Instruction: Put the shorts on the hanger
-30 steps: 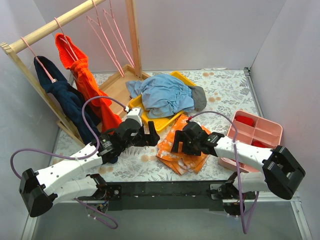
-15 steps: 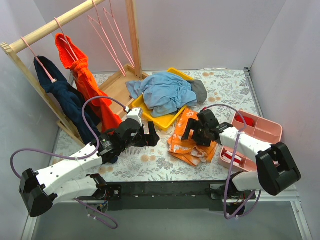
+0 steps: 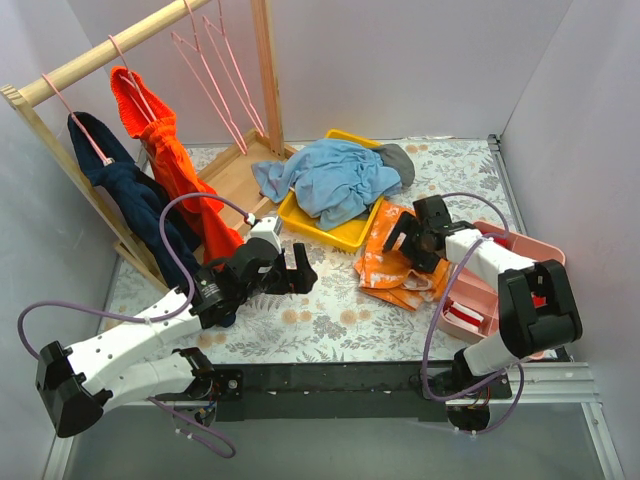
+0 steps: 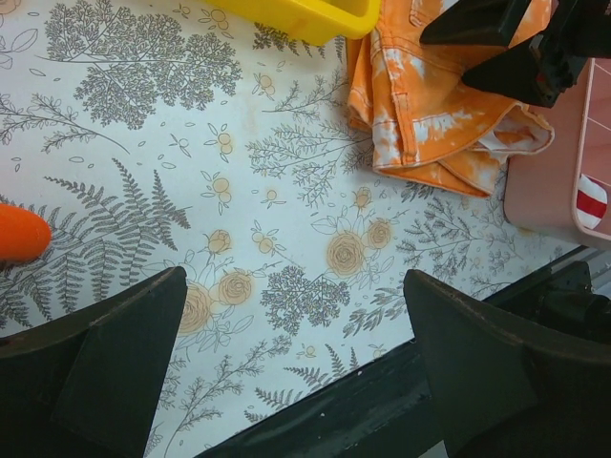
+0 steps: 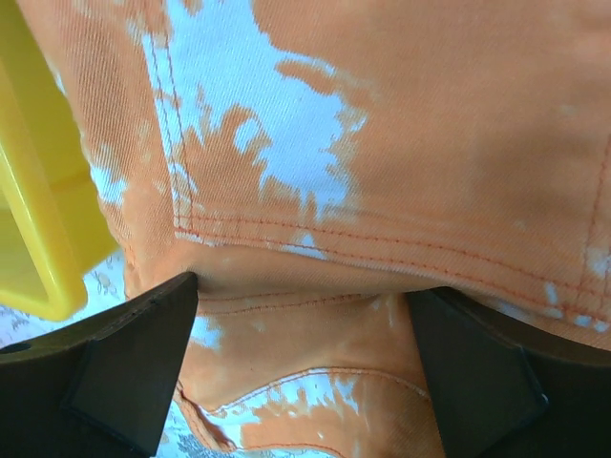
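Observation:
The sky-blue shorts [image 3: 335, 180] lie crumpled on the yellow tray [image 3: 322, 228] at the back middle. Two bare pink wire hangers [image 3: 212, 80] hang from the wooden rail at the back left. My left gripper [image 3: 291, 274] is open and empty well above the floral table cover, seen in the left wrist view [image 4: 296, 367]. My right gripper [image 3: 414, 236] is open, its jaws wide apart and low over the orange cloth with white marks [image 3: 392, 262]. In the right wrist view [image 5: 301, 353] a fold of that cloth [image 5: 382, 143] lies between the fingers.
A pink compartment box [image 3: 530, 262] stands at the right. Dark grey shorts [image 3: 399, 164] peek out behind the blue ones. An orange garment [image 3: 165, 150] and a dark navy one [image 3: 130, 200] hang on the wooden rack [image 3: 90, 65]. A wooden tray [image 3: 235, 175] lies at its foot.
My right gripper has moved away and to the right, and the orange cloth has slid along with it. The yellow tray with the shorts has shifted slightly back. The left arm has hardly moved.

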{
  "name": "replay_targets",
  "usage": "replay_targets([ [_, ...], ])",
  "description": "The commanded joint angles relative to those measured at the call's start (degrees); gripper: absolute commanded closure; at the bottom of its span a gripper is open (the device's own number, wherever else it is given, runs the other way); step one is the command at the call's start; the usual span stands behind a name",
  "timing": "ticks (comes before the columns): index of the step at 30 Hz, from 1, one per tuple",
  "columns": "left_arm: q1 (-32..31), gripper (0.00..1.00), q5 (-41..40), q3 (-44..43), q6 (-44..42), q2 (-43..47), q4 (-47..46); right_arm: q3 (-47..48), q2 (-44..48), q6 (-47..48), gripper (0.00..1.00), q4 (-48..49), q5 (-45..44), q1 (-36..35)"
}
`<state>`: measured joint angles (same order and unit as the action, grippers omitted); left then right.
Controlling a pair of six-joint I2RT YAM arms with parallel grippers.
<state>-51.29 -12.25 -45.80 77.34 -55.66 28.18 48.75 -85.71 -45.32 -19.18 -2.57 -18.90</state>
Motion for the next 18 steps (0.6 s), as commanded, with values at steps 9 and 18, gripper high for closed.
replay_targets([
  [9, -0.04, 0.02, -0.05, -1.48, -0.52, 1.96, 0.29, 6.44, -7.89, -3.98, 0.01, 0.37, -6.92, 4.92],
  [18, -0.04, 0.02, 0.12, -1.04, -0.52, 3.01, 0.38, 11.97, -10.08, -4.08, 0.01, -1.90, -8.68, 9.14],
])
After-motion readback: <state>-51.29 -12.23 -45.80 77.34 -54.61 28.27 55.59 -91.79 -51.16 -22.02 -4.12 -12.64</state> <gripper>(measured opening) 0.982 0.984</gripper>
